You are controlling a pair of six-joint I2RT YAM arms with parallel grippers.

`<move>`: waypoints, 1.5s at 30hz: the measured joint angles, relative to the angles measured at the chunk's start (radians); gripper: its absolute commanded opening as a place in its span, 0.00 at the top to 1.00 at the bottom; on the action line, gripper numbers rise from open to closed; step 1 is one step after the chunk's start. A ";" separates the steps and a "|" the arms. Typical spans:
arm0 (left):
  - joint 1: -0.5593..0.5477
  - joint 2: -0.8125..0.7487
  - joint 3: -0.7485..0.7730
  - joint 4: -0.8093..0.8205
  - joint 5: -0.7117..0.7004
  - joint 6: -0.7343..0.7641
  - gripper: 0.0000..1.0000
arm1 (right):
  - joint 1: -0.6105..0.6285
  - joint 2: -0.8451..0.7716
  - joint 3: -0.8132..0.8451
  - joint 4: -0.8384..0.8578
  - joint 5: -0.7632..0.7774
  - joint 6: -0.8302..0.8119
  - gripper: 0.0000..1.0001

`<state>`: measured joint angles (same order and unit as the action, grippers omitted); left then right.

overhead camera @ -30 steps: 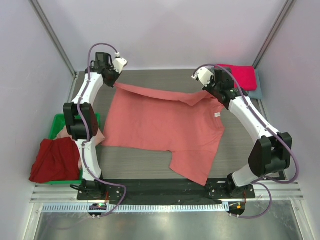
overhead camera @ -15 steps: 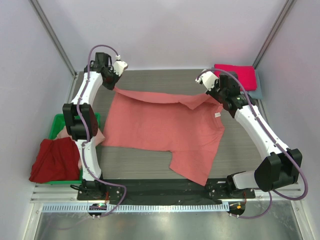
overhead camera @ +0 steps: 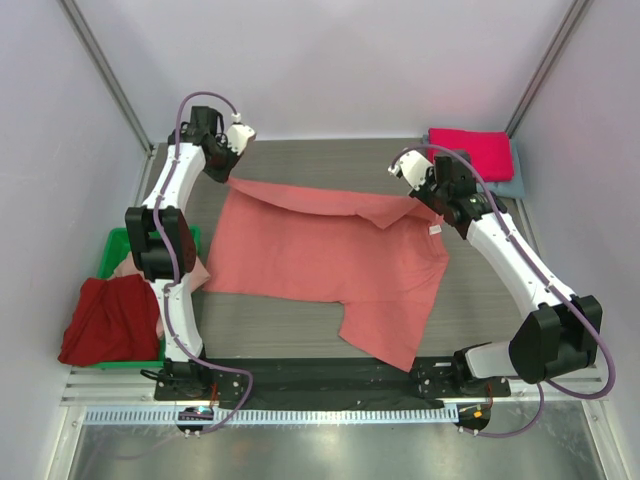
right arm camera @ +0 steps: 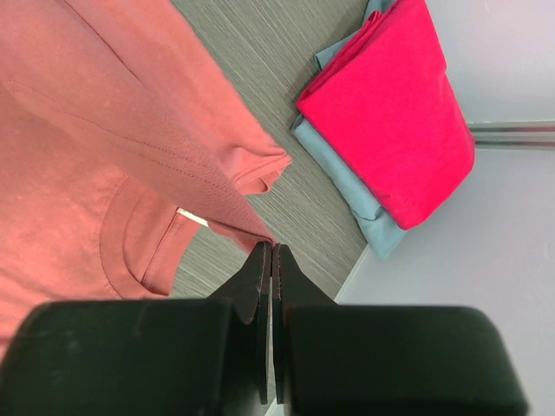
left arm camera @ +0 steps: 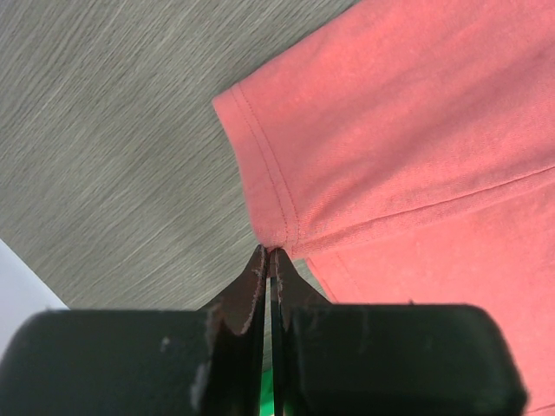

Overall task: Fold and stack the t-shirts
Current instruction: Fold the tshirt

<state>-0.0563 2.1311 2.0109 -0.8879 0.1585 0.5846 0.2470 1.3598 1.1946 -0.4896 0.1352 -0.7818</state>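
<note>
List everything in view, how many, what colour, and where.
salmon t-shirt: 1, salmon-coral, spread mid-table, far edge lifted
magenta t-shirt: 1, magenta, folded, far right corner
grey-blue t-shirt: 1, grey-blue, folded, under magenta one
dark red t-shirt: 1, dark red, draped over bin
pale pink t-shirt: 1, pale pink, in bin
green bin: 1, green, left of table
table: 1, grey wood-grain, under all
left gripper: 1, black, shut on salmon t-shirt's far left edge
right gripper: 1, black, shut on its far right edge
</note>
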 measured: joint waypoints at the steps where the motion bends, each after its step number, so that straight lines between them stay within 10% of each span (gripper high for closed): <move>1: 0.000 0.000 0.001 -0.002 0.000 0.000 0.99 | 0.000 0.000 0.000 0.000 0.000 0.000 0.99; 30: 0.005 -0.024 -0.121 -0.011 -0.005 0.016 0.99 | 0.021 -0.008 -0.015 -0.034 -0.010 0.031 0.99; 39: 0.032 -0.088 -0.222 -0.068 -0.029 -0.009 0.52 | 0.103 -0.106 -0.033 -0.214 -0.072 0.106 0.59; 45: 0.022 -0.040 0.011 -0.119 -0.050 -0.043 0.54 | 0.071 -0.051 -0.011 -0.168 -0.061 0.099 0.61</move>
<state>-0.0345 2.0907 2.0224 -1.0069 0.1081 0.5411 0.3180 1.3083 1.1835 -0.6575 0.0746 -0.6827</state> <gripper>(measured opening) 0.483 0.401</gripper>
